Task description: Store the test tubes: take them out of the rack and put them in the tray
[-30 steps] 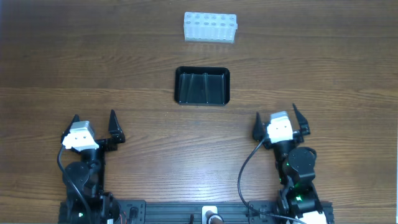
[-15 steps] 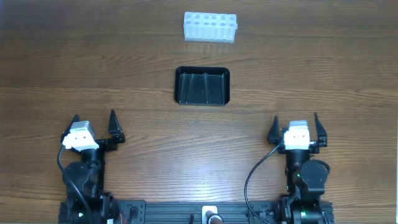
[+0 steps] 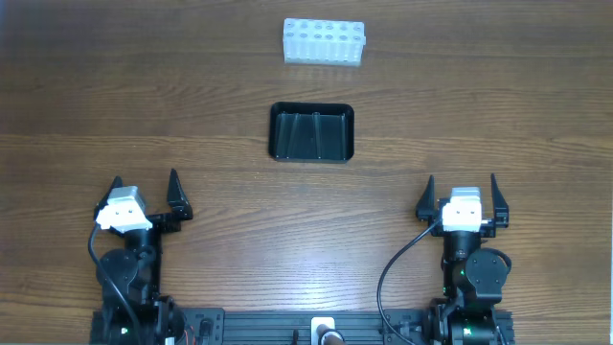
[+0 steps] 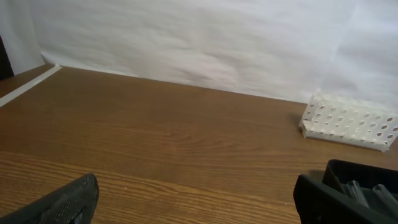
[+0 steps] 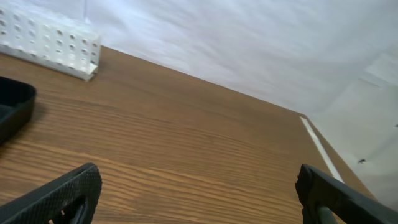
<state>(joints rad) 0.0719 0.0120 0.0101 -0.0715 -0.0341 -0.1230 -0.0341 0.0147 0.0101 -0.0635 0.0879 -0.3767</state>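
Left gripper and right gripper are raised above the table, fingers spread wide, holding nothing. Ahead and between them sits the tray, clear tubes lying inside; the rack stands just beyond it.

Both arms are folded back, close to their bases. The left gripper is on the left side. Its two fingers are spread wide apart and hold nothing. The right gripper is on the right side. Its fingers are spread wide too, with nothing between them.
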